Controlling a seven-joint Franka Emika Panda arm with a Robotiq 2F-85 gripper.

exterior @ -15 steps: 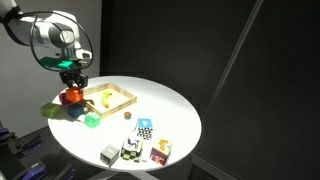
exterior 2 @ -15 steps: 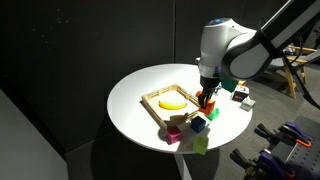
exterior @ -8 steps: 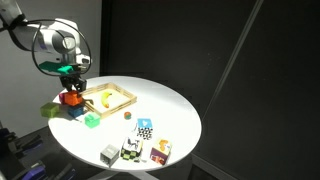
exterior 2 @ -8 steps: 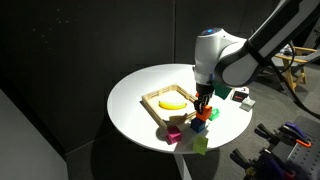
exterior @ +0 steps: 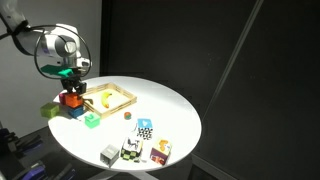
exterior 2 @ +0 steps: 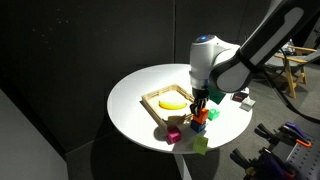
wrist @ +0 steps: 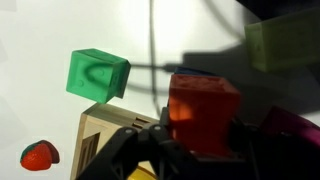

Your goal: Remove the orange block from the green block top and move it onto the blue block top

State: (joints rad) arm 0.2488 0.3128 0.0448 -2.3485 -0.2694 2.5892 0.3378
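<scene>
My gripper (exterior: 72, 86) is shut on the orange block (exterior: 72, 98), which rests on top of the blue block (exterior: 76, 110) near the table's edge. In an exterior view the gripper (exterior 2: 201, 103) stands straight above the orange block (exterior 2: 204, 113) and the blue block (exterior 2: 198, 124). In the wrist view the orange block (wrist: 203, 112) sits between my two fingers (wrist: 190, 150), and only a thin edge of the blue block shows behind it. The green block (exterior: 92, 120) lies alone on the table, apart from the stack; it also shows in the wrist view (wrist: 98, 75).
A wooden tray (exterior: 122, 99) holding a yellow piece lies beside the stack. A pink cube (exterior 2: 174, 132) and a pale yellow-green piece (exterior: 50, 110) are close by. Several small toys (exterior: 145, 128) lie across the table. A small red strawberry-like piece (wrist: 38, 155) lies near the tray.
The gripper has come down with the orange block, which now sits on the blue block. The green block has not moved.
</scene>
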